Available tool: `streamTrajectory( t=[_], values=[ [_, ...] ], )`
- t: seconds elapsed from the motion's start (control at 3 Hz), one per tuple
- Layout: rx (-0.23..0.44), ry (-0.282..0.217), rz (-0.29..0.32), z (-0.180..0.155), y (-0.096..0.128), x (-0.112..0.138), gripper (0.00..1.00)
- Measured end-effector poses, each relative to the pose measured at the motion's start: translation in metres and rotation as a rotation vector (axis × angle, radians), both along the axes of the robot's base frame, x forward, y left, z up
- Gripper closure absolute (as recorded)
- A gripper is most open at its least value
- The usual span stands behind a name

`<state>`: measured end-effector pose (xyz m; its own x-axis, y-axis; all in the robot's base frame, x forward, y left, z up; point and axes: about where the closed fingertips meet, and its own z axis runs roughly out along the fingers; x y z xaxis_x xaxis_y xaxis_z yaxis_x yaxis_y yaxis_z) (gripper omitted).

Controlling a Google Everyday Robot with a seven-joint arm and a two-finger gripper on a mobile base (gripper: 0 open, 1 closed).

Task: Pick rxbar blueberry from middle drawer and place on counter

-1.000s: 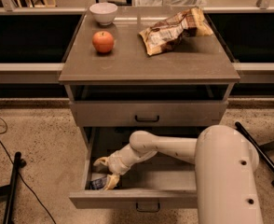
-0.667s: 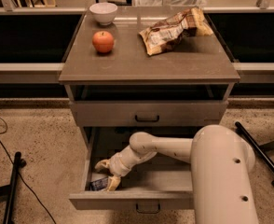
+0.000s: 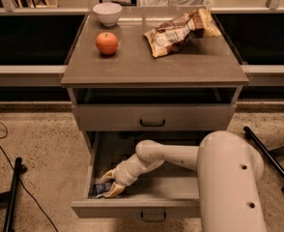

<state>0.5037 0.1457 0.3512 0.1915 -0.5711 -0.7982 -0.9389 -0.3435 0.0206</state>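
Observation:
The middle drawer (image 3: 132, 209) is pulled open below the closed top drawer. The rxbar blueberry (image 3: 99, 190), a small dark blue bar, lies flat in the drawer's front left corner. My gripper (image 3: 111, 183) reaches down into the drawer from the right. Its two tan fingers stand apart, one finger (image 3: 115, 192) right against the bar's right end and the other just behind it. The bar rests on the drawer floor, partly hidden by the front wall. The counter (image 3: 151, 64) is the cabinet's grey-brown top.
On the counter stand a red apple (image 3: 106, 43), a white bowl (image 3: 107, 12) and a tan-and-brown snack bag (image 3: 178, 31). My bulky arm housing (image 3: 231, 182) covers the drawer's right side. Dark stand legs (image 3: 11, 197) lie on the floor at left and right.
The gripper has sunk a little lower and nearer the drawer's front, closer onto the blue bar. The bar has shifted and turned a little.

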Motion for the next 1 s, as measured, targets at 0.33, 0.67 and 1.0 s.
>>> streamTrajectory(
  t=[0.33,0.67,1.0],
  values=[
    [-0.003,-0.007,-0.013,0.002,-0.002,0.001,0.90],
    [0.046,-0.066,-0.079,0.024,-0.016,0.003,1.00],
    [0.174,-0.200,-0.131,0.084,-0.025,-0.014,1.00]
  ],
)
